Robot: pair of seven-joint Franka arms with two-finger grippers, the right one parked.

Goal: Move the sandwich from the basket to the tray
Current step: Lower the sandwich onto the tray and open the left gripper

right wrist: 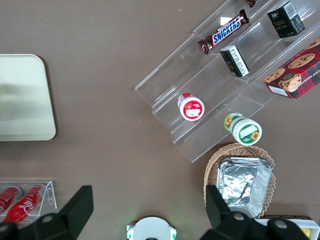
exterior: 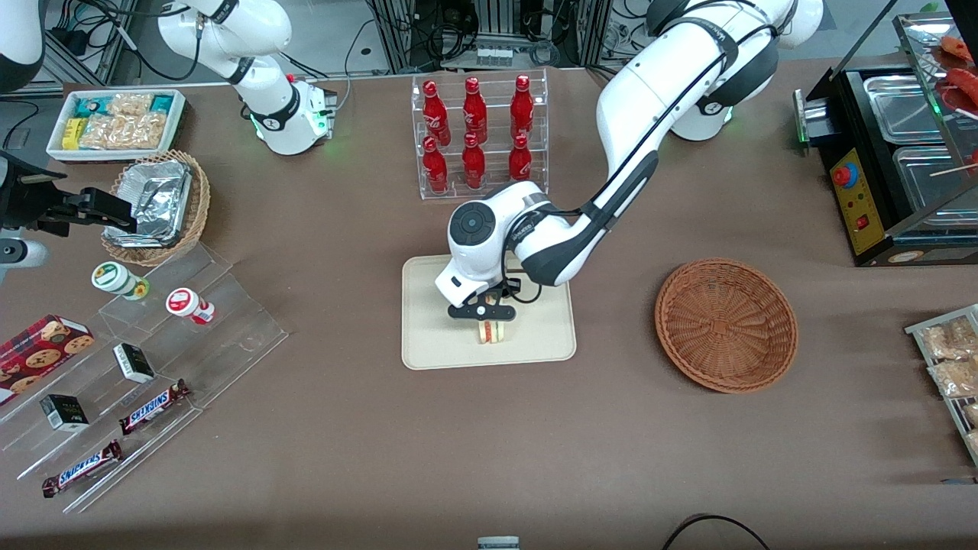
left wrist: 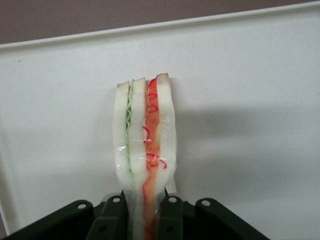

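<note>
Front view, near to far: two Snickers bars (exterior: 82, 467) on a clear stepped display shelf (exterior: 153, 382) toward the parked arm's end of the table, with small dark boxes (exterior: 64, 412) and a cookie box (exterior: 42, 348) on the same steps. Farther in, at the middle of the table, the cream tray (exterior: 435, 344) lying flat. On it, at the half nearer the camera, the sandwich (exterior: 493, 331), standing on edge, pinched from above by the left gripper (exterior: 484, 312). In the left wrist view, black fingers (left wrist: 170, 215) pressed against both bread faces of the wrapped sandwich (left wrist: 145, 140), red and green filling showing along the cut edge, pale tray (left wrist: 250, 100) floor underneath and all around. Whether resting on the tray or held just above it: cannot tell. Beside the tray, toward the working arm's end, the reddish-brown basket (exterior: 726, 325), well apart from tray and gripper, nothing in it. Farther from the camera than the tray, a clear rack of red bottles (exterior: 478, 134). Toward the parked arm's end, a tan wicker basket with foil containers (exterior: 157, 205), and farther still a white bin of snack packets (exterior: 116, 122).
</note>
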